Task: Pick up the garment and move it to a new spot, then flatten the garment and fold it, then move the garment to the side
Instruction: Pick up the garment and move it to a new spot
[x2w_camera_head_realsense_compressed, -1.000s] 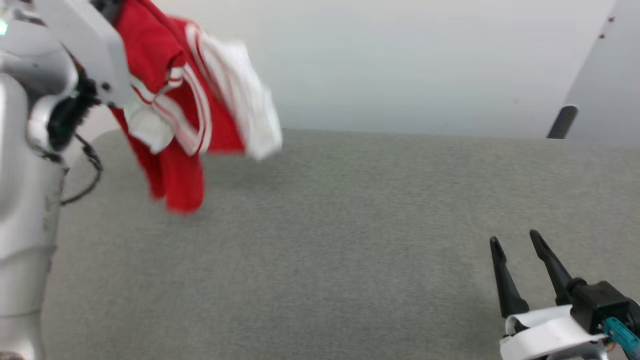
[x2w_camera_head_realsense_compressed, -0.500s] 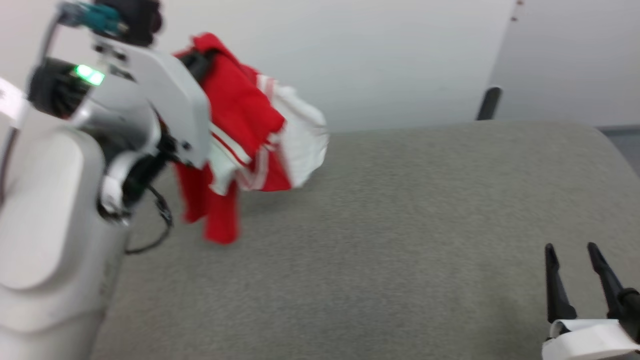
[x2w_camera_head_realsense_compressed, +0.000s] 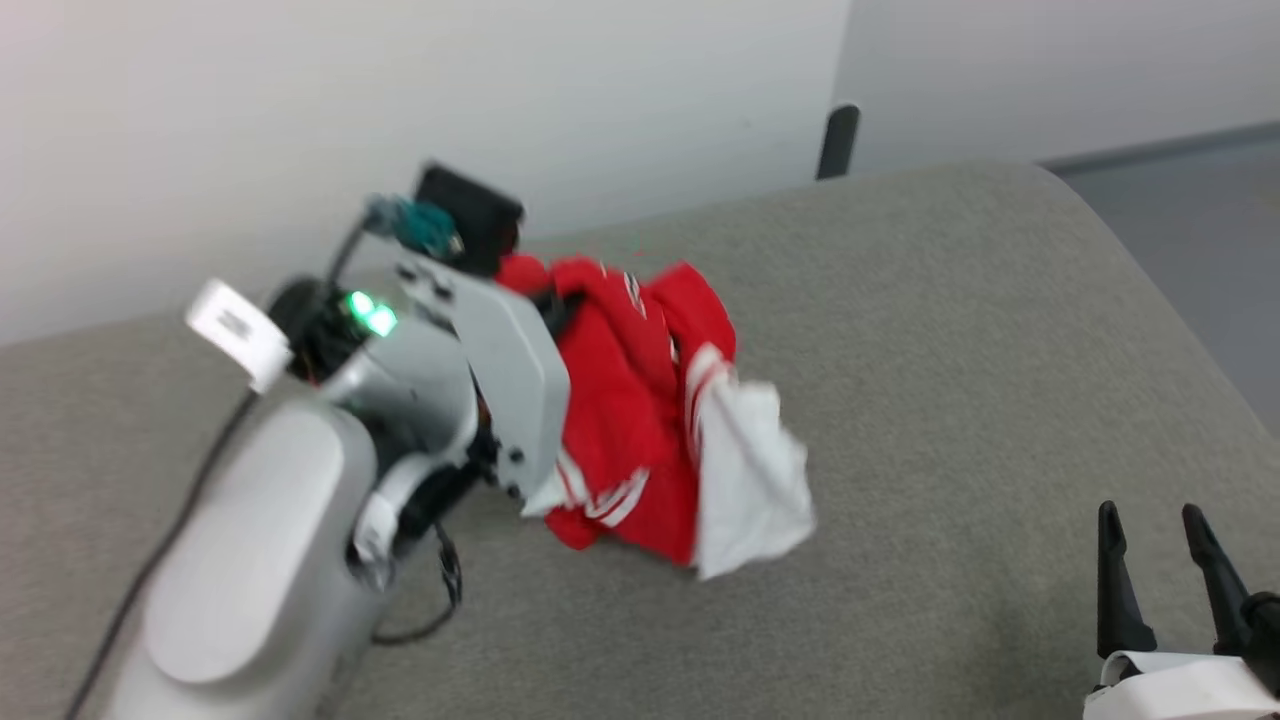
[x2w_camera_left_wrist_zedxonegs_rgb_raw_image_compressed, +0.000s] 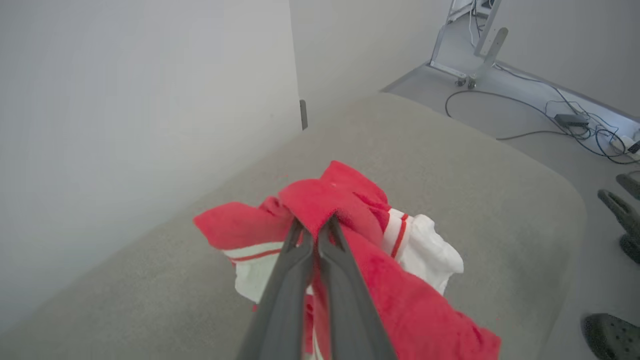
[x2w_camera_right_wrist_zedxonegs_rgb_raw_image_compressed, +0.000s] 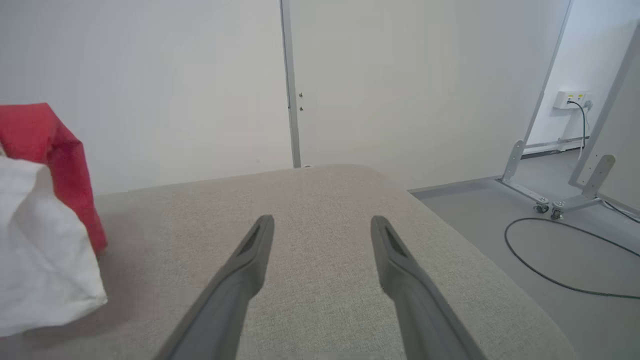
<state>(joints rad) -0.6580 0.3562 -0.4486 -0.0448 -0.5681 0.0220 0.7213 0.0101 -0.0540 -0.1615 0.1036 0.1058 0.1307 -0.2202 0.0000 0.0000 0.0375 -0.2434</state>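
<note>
Tightly clenched on the bunched red-and-white garment, the left claw; right claw spread wide above the grey tabletop.

One garment, bunched around the tips of the left gripper. Two grippers in all, with the right gripper as the second; two long dark fingers on each, four together. One grey tabletop beneath both pairs. One dark post at the tabletop's far edge, well beyond the right fingers. One white tag and one teal plug on the left arm, behind its fingers. One metal frame on the floor, ahead and to the right of the right fingers, with two small casters. One wall socket beyond that, one cord in it. One black cable looped on the floor.
</note>
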